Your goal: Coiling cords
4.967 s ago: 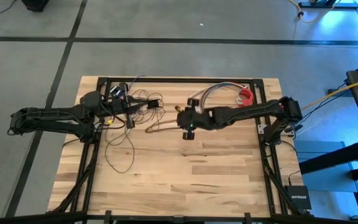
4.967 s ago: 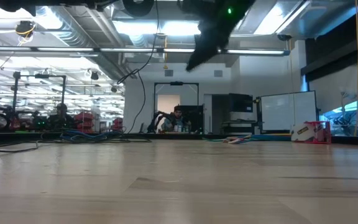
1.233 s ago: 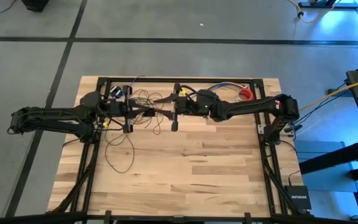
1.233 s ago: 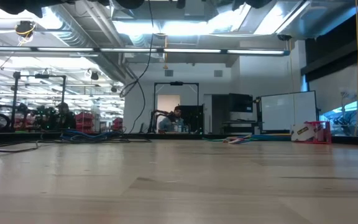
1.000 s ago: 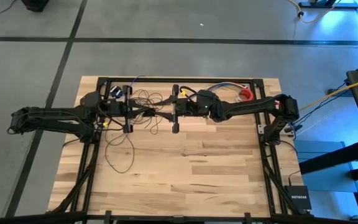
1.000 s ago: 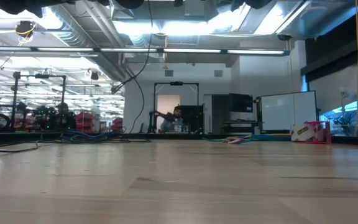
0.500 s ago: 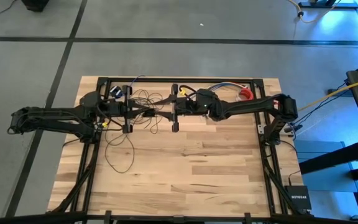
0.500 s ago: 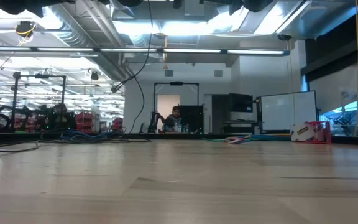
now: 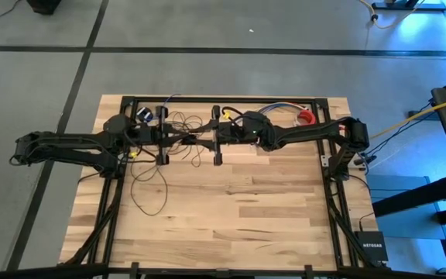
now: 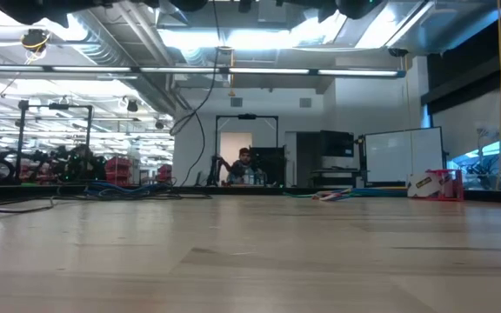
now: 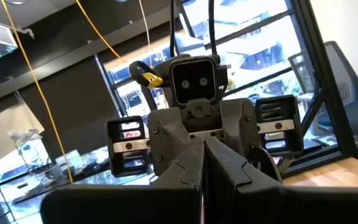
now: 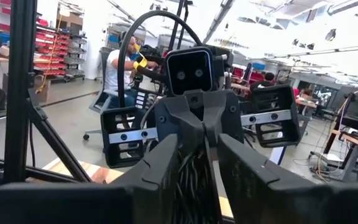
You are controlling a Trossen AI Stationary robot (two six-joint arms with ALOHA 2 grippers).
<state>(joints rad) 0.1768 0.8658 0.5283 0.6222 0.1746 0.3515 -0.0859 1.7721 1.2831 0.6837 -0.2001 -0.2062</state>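
Both arms reach toward each other over the far part of the wooden table [image 9: 231, 217], their pincers facing tip to tip above it.

The left pincer [image 9: 183, 138] is clenched: in the left wrist view its two dark fingers [image 11: 185, 168] press together with no gap. It grips a bunch of the cords [image 9: 178, 128]. The thin dark wire gathers in several loops around and just beyond the left pincer just left of the middle of the far part of the table. One long loose loop [image 9: 149, 190] trails from there toward the near side and lies flat on the wood.

The right pincer [image 9: 207, 138] meets the left one at the same bundle. In the right wrist view its fingers [image 12: 163, 168] stand apart with strands of dark wire [image 12: 194, 180] between them; whether they press on the strands cannot be told.

A bundle of multicoloured wires [image 9: 273, 111] and a red object [image 9: 307, 118] lie at the far right edge, well apart from the cords.
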